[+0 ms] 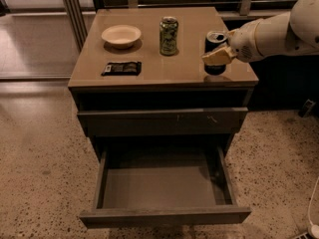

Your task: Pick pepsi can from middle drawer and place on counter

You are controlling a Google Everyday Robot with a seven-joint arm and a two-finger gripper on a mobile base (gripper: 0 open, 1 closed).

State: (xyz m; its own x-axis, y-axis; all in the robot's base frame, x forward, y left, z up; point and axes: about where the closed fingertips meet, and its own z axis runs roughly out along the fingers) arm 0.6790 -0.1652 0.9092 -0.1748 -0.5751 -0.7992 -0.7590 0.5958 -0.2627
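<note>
Pincer (pixel 217 53) clamped on pepsi can (pixel 215 38), right side.

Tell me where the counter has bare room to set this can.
The hand grips the pepsi can at the counter's right front corner. The front strip between the black packet and that can is bare. The bowl and green can crowd the back.
</note>
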